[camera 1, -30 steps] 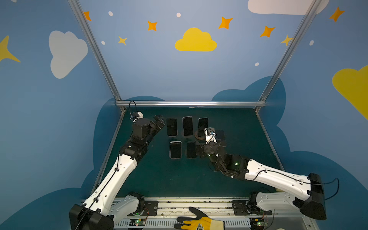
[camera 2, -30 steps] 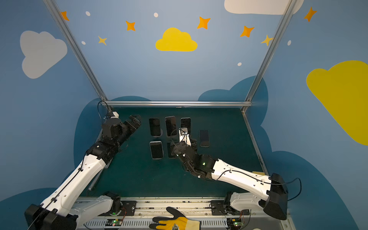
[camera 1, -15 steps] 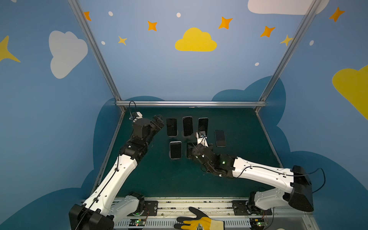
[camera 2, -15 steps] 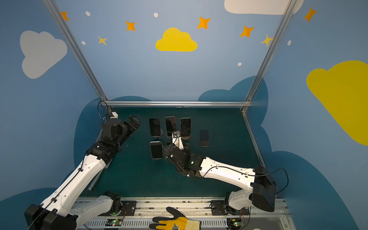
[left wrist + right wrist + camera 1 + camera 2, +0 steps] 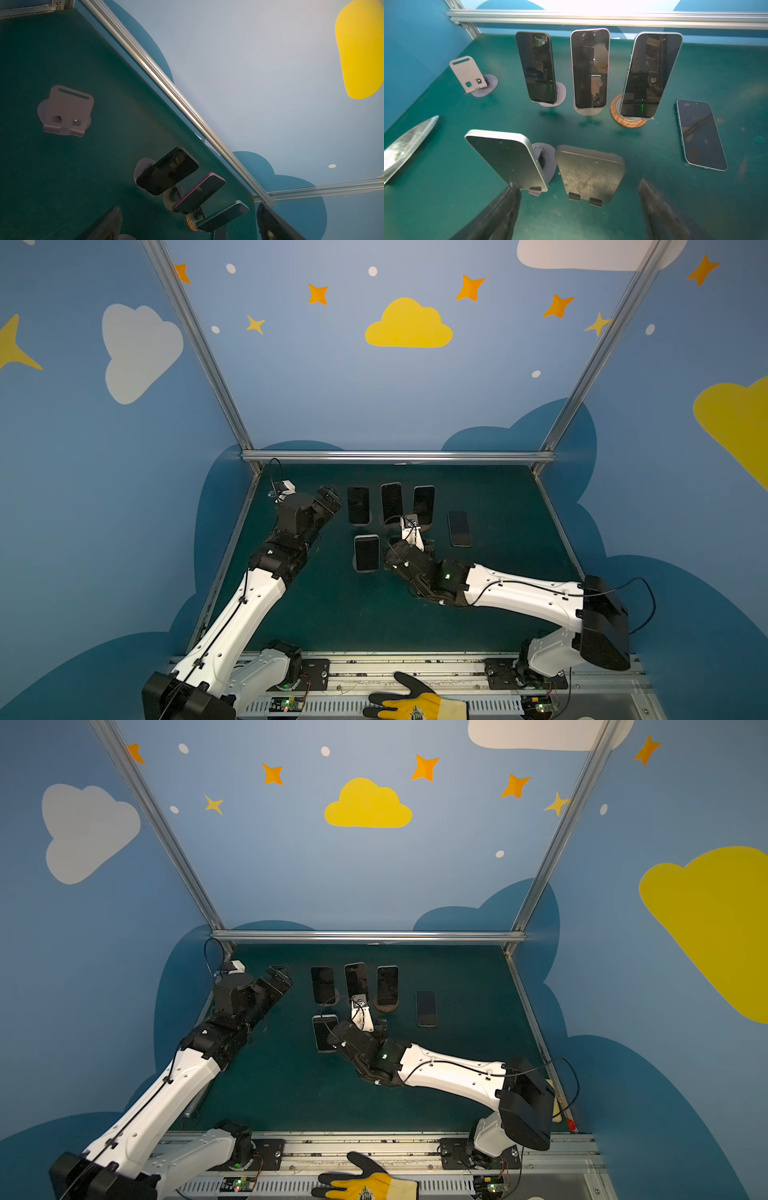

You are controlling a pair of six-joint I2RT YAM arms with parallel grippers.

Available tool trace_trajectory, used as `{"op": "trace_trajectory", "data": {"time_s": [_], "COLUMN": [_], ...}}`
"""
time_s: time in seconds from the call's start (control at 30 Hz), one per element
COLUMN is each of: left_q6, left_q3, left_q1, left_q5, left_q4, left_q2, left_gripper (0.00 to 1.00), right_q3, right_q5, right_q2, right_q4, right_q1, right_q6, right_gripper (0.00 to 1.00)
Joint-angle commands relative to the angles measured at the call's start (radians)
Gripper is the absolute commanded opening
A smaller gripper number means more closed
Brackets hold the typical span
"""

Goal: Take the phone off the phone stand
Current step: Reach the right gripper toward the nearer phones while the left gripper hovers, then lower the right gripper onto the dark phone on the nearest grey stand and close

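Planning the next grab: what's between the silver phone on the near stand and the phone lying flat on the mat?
A dark phone on its stand, then bare mat, lies between the silver phone and the flat phone; the right wrist view shows it.

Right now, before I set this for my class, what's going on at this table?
Two robot arms are clearing phones off stands. A dark phone already lies flat on the green table. The right arm, jaws open and empty, reaches toward the front row, framing a dark grey phone on its stand beside a silver phone propped on its stand. Three dark-screened phones stand upright behind. The left arm, jaws open, hovers by a small empty grey stand at the back.
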Motion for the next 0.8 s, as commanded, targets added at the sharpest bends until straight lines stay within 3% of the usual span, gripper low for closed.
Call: {"op": "trace_trajectory", "data": {"time_s": [0.0, 0.57, 0.77], "left_q6": [-0.002, -0.001, -0.006], "left_q3": [0.011, 0.007, 0.007], "left_q1": [0.000, 0.005, 0.009], "left_q5": [-0.025, -0.023, -0.015], "left_q4": [0.003, 0.008, 0.009], "left_q2": [-0.014, -0.012, -0.006], "left_gripper": [1.00, 1.00, 1.00], "right_q3": [0.039, 0.091, 0.106], "right_q5": [0.034, 0.078, 0.032], "right_q2": [0.024, 0.120, 0.139], "right_q4": [-0.013, -0.034, -0.050], "right_q1": [0.004, -0.012, -0.041], "right_q6": [-0.010, 0.027, 0.055], "right_gripper": [0.89, 0.92, 0.92]}}
